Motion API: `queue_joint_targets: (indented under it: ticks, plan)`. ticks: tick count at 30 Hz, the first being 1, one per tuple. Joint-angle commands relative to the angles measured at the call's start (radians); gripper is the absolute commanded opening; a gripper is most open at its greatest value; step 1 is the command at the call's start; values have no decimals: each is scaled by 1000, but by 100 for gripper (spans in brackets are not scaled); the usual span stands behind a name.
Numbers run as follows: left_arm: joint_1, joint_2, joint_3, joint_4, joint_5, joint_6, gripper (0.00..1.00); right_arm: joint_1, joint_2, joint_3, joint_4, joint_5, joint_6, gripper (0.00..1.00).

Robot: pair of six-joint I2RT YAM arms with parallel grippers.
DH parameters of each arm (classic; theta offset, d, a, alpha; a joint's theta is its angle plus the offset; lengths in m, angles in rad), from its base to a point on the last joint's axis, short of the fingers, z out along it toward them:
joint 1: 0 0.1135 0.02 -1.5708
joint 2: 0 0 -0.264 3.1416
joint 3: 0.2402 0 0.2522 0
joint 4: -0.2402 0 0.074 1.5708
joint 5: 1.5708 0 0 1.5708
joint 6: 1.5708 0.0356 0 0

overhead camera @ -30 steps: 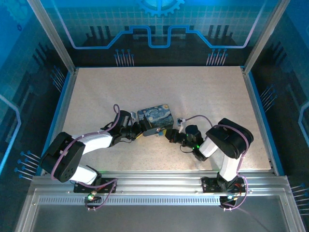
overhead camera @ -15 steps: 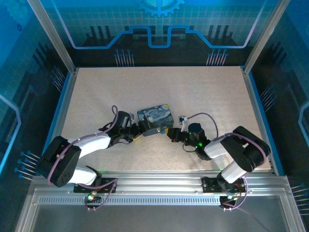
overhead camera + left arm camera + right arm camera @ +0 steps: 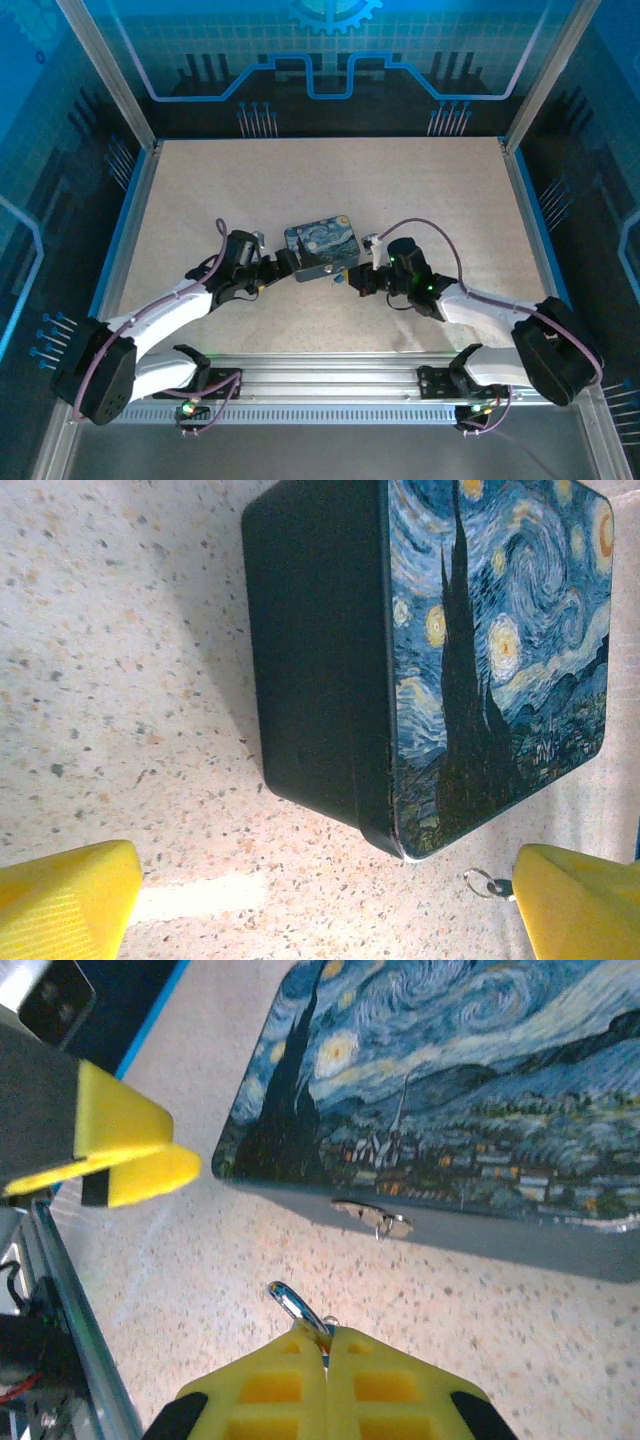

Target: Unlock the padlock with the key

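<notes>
My right gripper [image 3: 326, 1335] is shut on the padlock [image 3: 292, 1303]. Its shiny silvery shackle sticks out of the yellow fingertips well above the table, and its body is hidden between the pads. In the top view the right gripper [image 3: 352, 280] sits off the tin's front right corner. My left gripper [image 3: 325, 900] stands wide open over bare table by the tin's near corner, holding nothing. A thin wire ring with a dark sliver, the key [image 3: 488, 884], peeks out beside one left finger [image 3: 580, 905], and the rest is hidden. In the top view the left gripper [image 3: 278, 266] is left of the tin.
The blue starry-night tin [image 3: 322, 245] lies between the two grippers on the speckled table [image 3: 200, 190]. Its small metal hasp [image 3: 375, 1218] faces my right gripper with nothing hanging on it. Metal rails [image 3: 330, 385] run along the near edge.
The left jaws have spread wider and the left gripper has drawn back left from the tin's front. Both grippers are now higher. The right gripper stays shut.
</notes>
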State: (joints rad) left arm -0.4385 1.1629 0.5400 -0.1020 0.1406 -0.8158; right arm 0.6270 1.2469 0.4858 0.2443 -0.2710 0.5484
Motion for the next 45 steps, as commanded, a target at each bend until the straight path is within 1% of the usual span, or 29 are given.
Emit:
queue_joint_targets:
  ticks: [1, 7, 10, 13, 18, 23, 31, 39, 45]
  plan:
    - [10, -31, 7, -61, -33, 50, 97, -7, -55, 50, -322, -19, -109, 5]
    - [12, -47, 12, -81, -34, 80, 98, 2, -77, 103, -581, 5, -125, 5]
    - [15, -54, 12, -88, -36, 89, 98, 6, -59, 127, -675, 16, -122, 5]
    - [18, -58, 10, -91, -35, 91, 98, 14, -30, 144, -728, 16, -126, 5]
    - [20, -60, 8, -92, -29, 89, 99, 17, 48, 161, -713, 13, -124, 5]
    - [24, -59, 9, -93, -21, 92, 99, 19, 157, 207, -673, -11, -129, 4]
    - [29, -57, 8, -96, -16, 92, 99, 16, 291, 270, -665, -24, -138, 4]
    - [38, -56, 15, -107, -10, 99, 99, 12, 342, 282, -648, -43, -146, 5]
    - [41, -57, 15, -110, -7, 100, 99, 7, 338, 277, -657, -32, -149, 9]
